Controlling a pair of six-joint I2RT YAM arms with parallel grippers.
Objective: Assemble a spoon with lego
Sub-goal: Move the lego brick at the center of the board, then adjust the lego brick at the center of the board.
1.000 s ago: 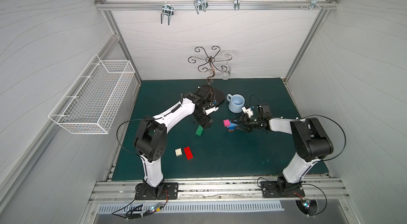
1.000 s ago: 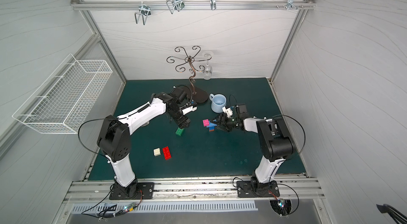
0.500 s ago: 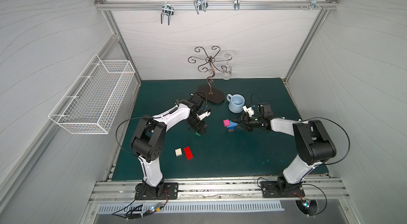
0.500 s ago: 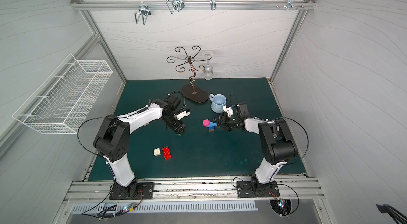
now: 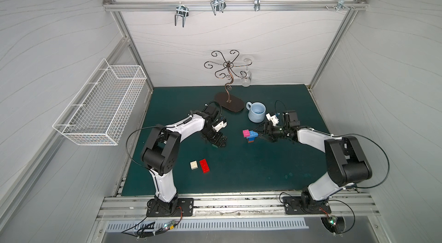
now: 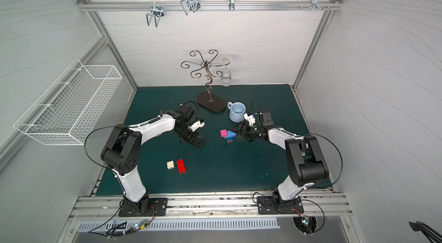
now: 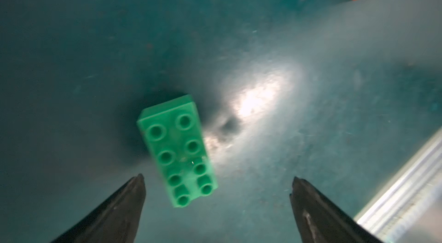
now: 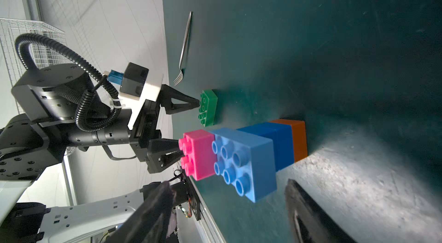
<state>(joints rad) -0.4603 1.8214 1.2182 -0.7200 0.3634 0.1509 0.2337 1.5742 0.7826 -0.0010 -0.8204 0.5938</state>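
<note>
Two spares, white brick (image 5: 194,165) & red brick (image 5: 205,165), lie near L base. L gripper (image 7: 218,178) hangs wide open over green brick (image 7: 177,151) on mat (image 5: 239,170), prob. lining up a pick. Part-built spoon (image 5: 250,134) stands mid-mat; R gripper (image 8: 227,182), jaws apart, sits astride it, likely steadying.

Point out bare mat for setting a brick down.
Barest mat: the front stretch from the red brick across to the right arm's base. Crowded: the middle band, where the left gripper hangs over the green brick and the right gripper faces the build, mug behind.
</note>
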